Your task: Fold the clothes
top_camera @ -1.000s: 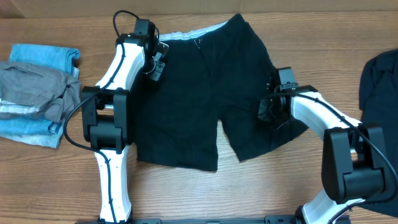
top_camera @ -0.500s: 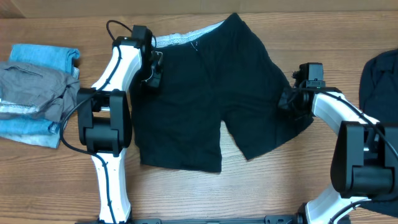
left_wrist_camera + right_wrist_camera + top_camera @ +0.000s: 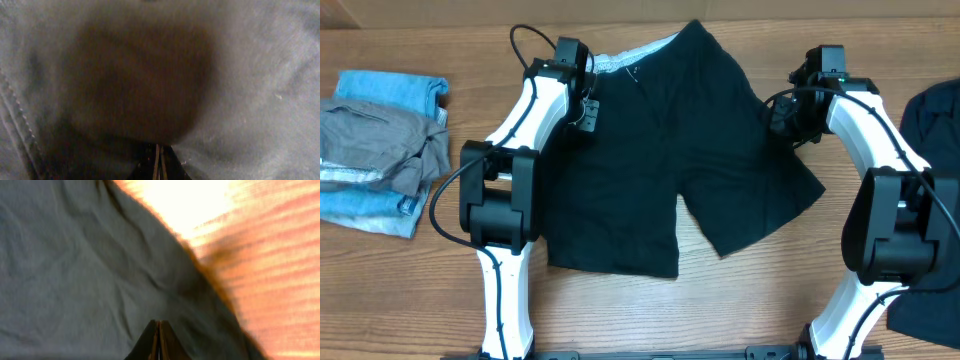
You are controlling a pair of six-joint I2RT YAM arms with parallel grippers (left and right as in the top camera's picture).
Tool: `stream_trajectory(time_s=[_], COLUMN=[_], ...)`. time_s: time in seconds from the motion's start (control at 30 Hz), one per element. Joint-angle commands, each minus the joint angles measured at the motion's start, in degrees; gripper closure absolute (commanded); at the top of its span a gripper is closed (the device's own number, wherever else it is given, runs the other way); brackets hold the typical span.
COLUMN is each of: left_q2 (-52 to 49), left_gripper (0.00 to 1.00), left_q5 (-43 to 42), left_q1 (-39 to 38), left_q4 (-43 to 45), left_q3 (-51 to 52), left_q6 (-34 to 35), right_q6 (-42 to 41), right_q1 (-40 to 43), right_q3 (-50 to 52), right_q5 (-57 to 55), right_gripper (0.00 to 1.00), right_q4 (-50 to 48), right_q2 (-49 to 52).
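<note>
Left gripper (image 3: 587, 112) closed over shorts (image 3: 650, 170) (pinching, perhaps); right gripper (image 3: 788, 122) likewise.

Our left arm (image 3: 535, 110) bends up toward the frame's upper middle, its left gripper (image 3: 584, 108) closed tight. Our right arm (image 3: 865, 110) arches at upper right, its right gripper (image 3: 788, 118) likewise closed.

A wooden surface (image 3: 410, 290) carries black shorts (image 3: 650, 170) spread flat at its middle, a stack of blue and grey cloth (image 3: 375, 140) far left, and a dark garment (image 3: 932, 110) at the right edge.
</note>
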State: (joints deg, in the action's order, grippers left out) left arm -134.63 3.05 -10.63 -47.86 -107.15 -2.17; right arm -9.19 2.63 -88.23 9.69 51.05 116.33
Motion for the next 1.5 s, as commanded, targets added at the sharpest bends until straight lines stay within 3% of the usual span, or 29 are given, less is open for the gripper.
stream_trajectory(time_s=[0.0, 0.13, 0.23, 0.37, 0.57, 0.67, 0.73, 0.9, 1.03, 1.1, 1.13, 1.27, 1.4, 1.47], left_q2=[-3.85, -3.85, -3.67, -3.65, -3.65, -3.65, -3.65, -3.65, -3.65, -3.58, -3.58, -3.58, -3.61, -3.61], left_gripper=[0.96, 0.96, 0.96, 0.96, 0.96, 0.91, 0.86, 0.85, 0.85, 0.86, 0.87, 0.82, 0.75, 0.73], left_q5=[7.5, 9.11, 8.96, 2.86, 1.33, 0.9, 0.7, 0.39, 0.28, 0.26, 0.26, 0.28, 0.28, 0.31], left_q1=[0.52, 0.59, 0.48, 0.44, 0.44, 0.44, 0.44, 0.44, 0.44, 0.44, 0.44, 0.44, 0.92, 1.49], left_q4=[6.4, 14.51, 11.72, 8.15, 7.13, 6.45, 6.38, 6.29, 6.34, 6.54, 5.55, 1.44, 0.42, 1.7], left_q3=[1.57, 1.18, -2.03, -5.29, -5.57, -5.57, -5.57, -5.57, -5.57, -5.9, -7.39, -12.46, -13.11, -13.11], left_q6=[-9.53, -11.61, -11.56, -11.21, -9.79, -9.38, -9.38, -9.4, -9.4, -9.42, -9.4, -9.44, -9.84, -10.12], right_q6=[0.28, 0.72, 1.03, 12.7, 18.03, 14.16, 11.06, 5.79, 2.91, 2.91, 2.93, 2.93, 2.93, 2.93], right_q1=[-0.61, -5.75, -10.78, -19.32, -30.14, -30.69, -30.69, -30.97, -30.99, -30.99, -30.97, -31.04, -31.04, -31.01], right_q3=[-1.07, -1.05, -1.03, -1.03, -1.03, -1.03, -0.98, 3.45, 7.21, 8.07, 8.09, 8.15, 9.97, 11.06], right_q5=[6.05, 5.9, 6.4, 23.47, 20.44, 17.35, 17.33, 17.35, 17.7, 19.19, 20.68, 22.36, 22.34, 22.29], right_gripper=[0.96, 0.96, 0.96, 0.96, 0.96, 0.63, 0.5, 0.4, 0.42, 0.51, 0.62, 0.66, 0.96, 0.96], right_q4=[6.99, 11.28, 14.27, 11.65, 10.75, 11.32, 11.82, 6.73, 3.06, 2.12, 1.64, 1.07, 0.07, -0.46], right_q2=[-1.9, -1.9, -1.9, -1.9, -1.9, -1.9, -1.9, -1.88, -1.84, -1.79, -1.79, -1.79, -1.79, -1.79])
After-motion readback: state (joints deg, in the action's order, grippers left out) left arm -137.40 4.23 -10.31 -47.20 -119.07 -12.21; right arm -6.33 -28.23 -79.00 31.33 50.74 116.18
